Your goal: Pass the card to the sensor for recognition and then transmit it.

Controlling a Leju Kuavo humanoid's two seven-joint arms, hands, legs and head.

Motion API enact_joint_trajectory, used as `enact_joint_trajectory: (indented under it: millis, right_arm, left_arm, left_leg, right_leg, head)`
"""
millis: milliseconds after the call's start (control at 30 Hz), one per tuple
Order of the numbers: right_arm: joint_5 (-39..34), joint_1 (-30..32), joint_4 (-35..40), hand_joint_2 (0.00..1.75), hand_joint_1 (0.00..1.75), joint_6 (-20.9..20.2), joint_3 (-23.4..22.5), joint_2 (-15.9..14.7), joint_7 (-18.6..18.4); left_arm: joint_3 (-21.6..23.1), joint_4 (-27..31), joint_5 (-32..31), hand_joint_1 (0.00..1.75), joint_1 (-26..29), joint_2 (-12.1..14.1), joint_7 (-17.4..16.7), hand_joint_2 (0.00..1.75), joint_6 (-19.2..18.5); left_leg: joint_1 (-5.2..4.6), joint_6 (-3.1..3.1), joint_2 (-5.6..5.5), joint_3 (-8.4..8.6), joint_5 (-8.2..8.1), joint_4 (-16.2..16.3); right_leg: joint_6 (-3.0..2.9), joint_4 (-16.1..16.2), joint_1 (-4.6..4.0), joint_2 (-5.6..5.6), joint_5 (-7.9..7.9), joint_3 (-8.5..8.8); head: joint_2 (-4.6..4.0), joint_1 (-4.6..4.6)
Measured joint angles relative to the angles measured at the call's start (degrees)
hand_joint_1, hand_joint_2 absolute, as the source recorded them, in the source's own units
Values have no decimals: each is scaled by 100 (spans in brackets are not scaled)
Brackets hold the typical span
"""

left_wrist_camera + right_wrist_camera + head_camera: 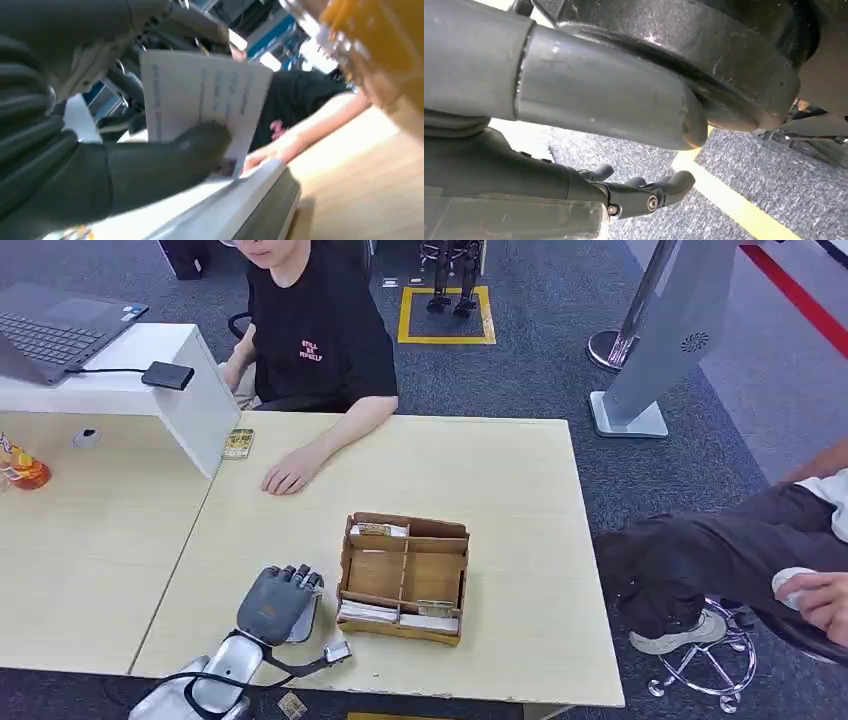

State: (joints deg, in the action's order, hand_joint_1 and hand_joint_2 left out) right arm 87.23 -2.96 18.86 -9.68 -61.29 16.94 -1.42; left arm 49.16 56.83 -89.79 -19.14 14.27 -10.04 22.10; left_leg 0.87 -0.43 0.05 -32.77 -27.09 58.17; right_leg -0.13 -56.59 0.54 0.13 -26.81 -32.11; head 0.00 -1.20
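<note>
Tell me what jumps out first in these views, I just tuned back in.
The left hand sits at the near edge of the table, just left of the wooden divided box, and the left wrist view shows it holding a white card under its thumb. Across the table a person in a black T-shirt rests a hand on the tabletop. The right hand hangs over grey carpet, holding nothing.

I see a pale wooden table [500, 470] with a wooden organizer box [404, 577] at about six o'clock. A small card [238, 443] lies at ten o'clock beside a white riser [195, 405], and a person's hand [289, 475] rests near nine.
</note>
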Motion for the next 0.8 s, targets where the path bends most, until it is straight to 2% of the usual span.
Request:
enact_joint_trajectory:
  millis: [200,533,800]
  right_arm:
    - [20,0,-2,0,0,-9,-9,-26,20]
    - [24,-2,-2,0,0,-9,-31,-48,33]
    - [28,-3,-2,0,0,-9,-35,-61,33]
  left_arm:
    - [-387,-59,0,175,41,-64,521,175,-225]
    - [-647,-136,0,175,50,-118,814,175,-339]
    - [-748,-142,0,175,69,-151,870,175,-356]
  left_leg:
    - [0,0,-1,2,0,0]
    - [0,0,-2,14,0,-1]
    - [0,1,-2,17,2,-2]
  right_leg:
    - [0,0,0,-2,0,3]
    - [0,0,0,-5,0,18]
    - [0,0,0,-5,0,20]
  head:
    - [0,0]
    - [0,0]
    - [0,0]
